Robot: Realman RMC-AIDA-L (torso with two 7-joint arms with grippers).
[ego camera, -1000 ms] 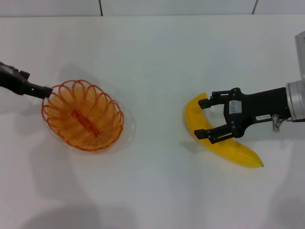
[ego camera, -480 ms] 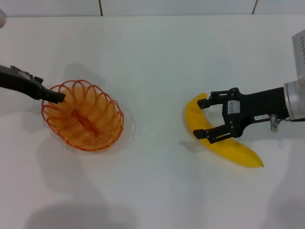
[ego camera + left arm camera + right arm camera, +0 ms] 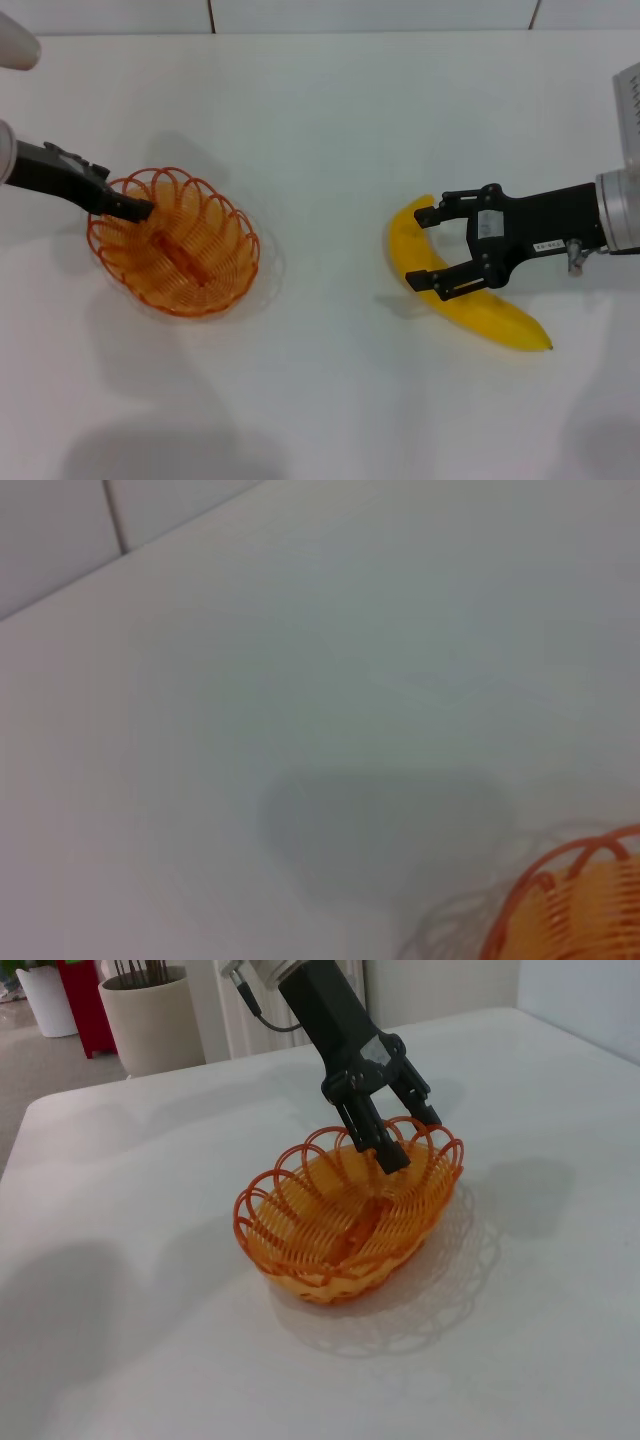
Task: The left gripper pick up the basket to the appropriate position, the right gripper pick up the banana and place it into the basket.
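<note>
my right gripper [image 3: 432, 250] sits over the middle of the banana [image 3: 450, 285], jaws released and hovering above it, not yet pinching. the banana lies flat on the white surface [image 3: 330, 150], well apart from the basket [image 3: 175, 242], off on my right side of it. my left gripper [image 3: 135, 210] is at the basket's rim, on the end away from the banana; in the right wrist view its jaws [image 3: 385, 1110] look released, one finger reaching inside the wire loops. the basket rests on the surface. my worry: closing on thin scalloped wire could slip or tip the light basket, and a curved, smooth banana may roll out as i squeeze.
</note>
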